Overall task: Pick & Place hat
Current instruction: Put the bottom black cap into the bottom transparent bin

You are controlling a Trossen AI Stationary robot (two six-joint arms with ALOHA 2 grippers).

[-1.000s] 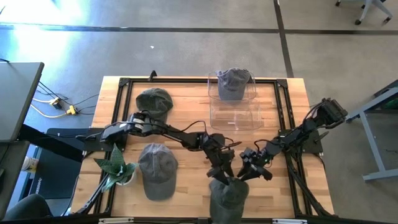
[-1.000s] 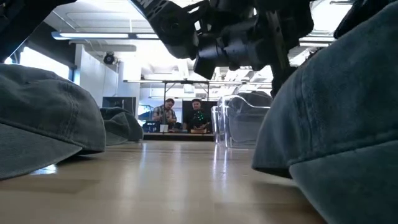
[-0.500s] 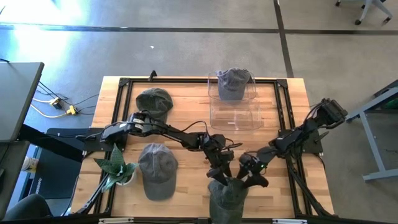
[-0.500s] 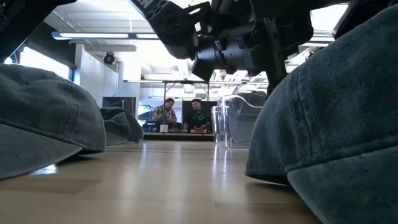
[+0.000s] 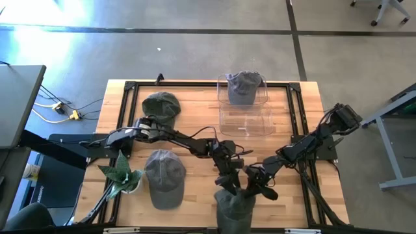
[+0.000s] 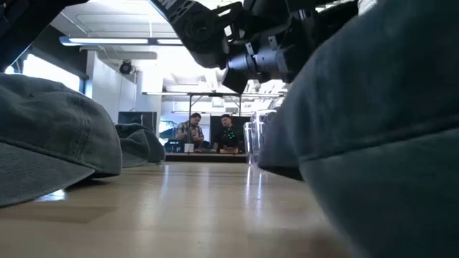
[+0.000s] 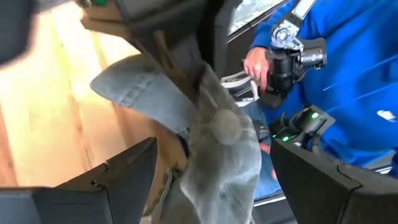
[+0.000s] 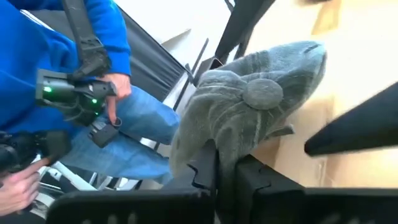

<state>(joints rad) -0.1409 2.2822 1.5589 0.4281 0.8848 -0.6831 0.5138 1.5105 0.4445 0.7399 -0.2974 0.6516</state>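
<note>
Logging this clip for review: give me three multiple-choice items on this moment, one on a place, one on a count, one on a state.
1. Where is the hat both grippers work on?
A. at the table's near edge
B. in the clear bin
C. beside the plant

2. How many hats show in the high view?
A. two
B. three
C. four

3. What is in the clear bin?
A. nothing
B. one hat
C. the plant

Key: 1 A, the left gripper and right gripper meet over the held hat at the near edge. 2 C, the held hat, the far-left hat, the hat by the plant and the binned hat. 3 B, the clear bin holds that one hat.
</note>
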